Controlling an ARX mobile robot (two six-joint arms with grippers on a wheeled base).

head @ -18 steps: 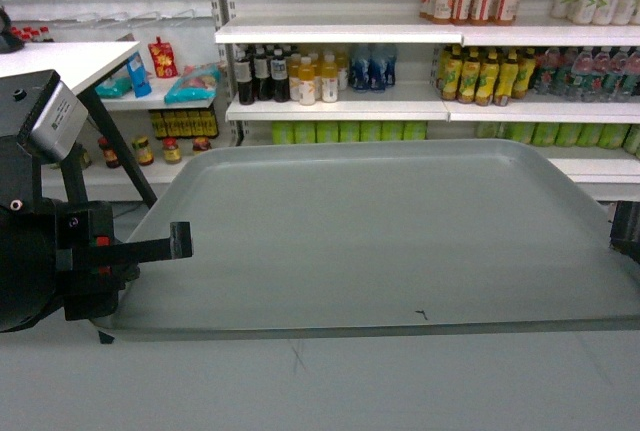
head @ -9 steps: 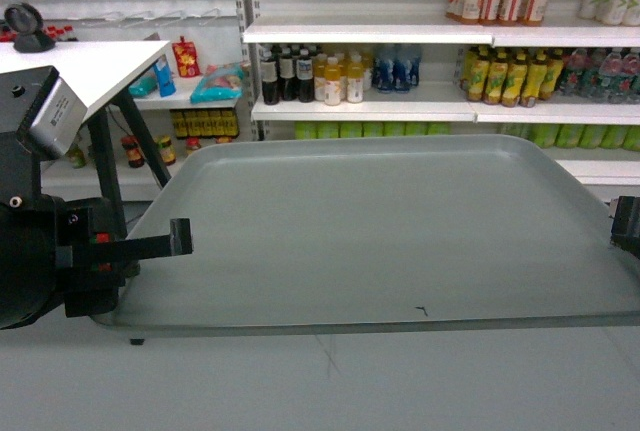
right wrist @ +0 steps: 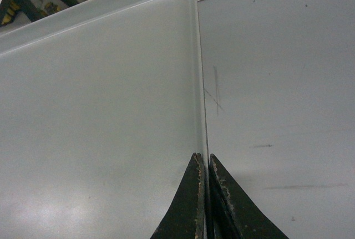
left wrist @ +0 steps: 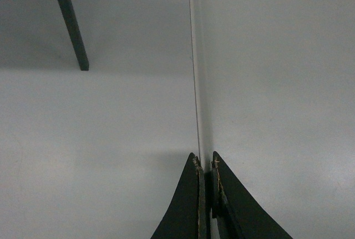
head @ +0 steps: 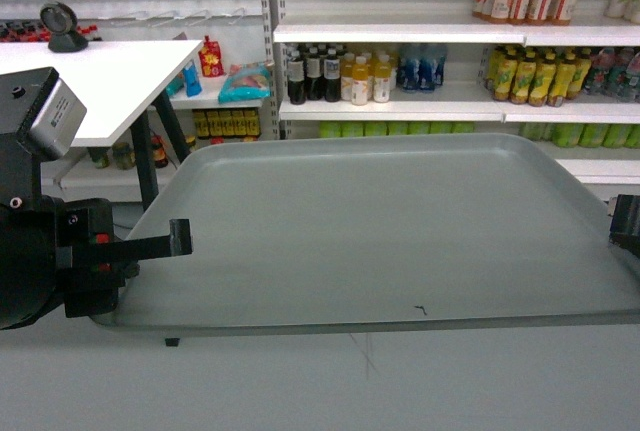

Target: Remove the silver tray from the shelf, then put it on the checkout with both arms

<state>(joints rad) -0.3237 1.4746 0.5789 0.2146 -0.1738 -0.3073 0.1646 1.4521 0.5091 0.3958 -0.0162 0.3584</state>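
Grey shop floor below, white bottle-stocked store shelves [head: 440, 101] behind. Your large flat grey-green tray with rounded corners [head: 380, 226] hangs level in the air between both arms, clear of any shelf board. White flat-topped checkout counter with dark legs [head: 110, 76] sits well to the left jaws' far side, round black scanner [head: 62, 27] on it.

Left gripper [left wrist: 206, 164]: jaws clenched on the tray's thin rim, edge running straight out ahead between them. Right gripper [right wrist: 203, 161]: same, pinched on the opposite short edge.

Handling, as judged: tray looks stiff and light but wide, smooth-rimmed, likely to slip or twist. Keep your hold at mid-edge on both short sides, and keep both ends level
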